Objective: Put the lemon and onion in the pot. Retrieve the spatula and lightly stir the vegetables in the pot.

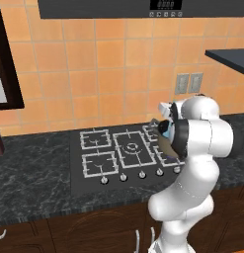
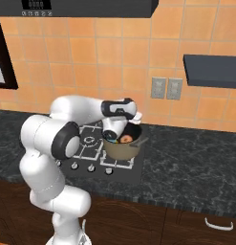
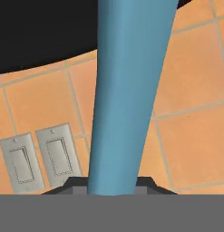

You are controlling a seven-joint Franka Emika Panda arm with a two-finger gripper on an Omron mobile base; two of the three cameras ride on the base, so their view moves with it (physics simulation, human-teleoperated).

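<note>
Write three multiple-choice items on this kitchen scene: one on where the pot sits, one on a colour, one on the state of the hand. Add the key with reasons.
1. Where is the pot?
A. on the stove's right side
B. on the counter right of the stove
C. on the dark wall shelf

2. What colour is the spatula?
A. red
B. light blue
C. green

3. What is the state of the hand?
A. wide open with nothing in it
B. shut on the pot's rim
C. shut on the spatula

Key: 1 A, the right base view shows the pot on the right burners of the stove. 2 B, the hand view shows a light-blue shaft. 3 C, that shaft rises from between the fingertips.
</note>
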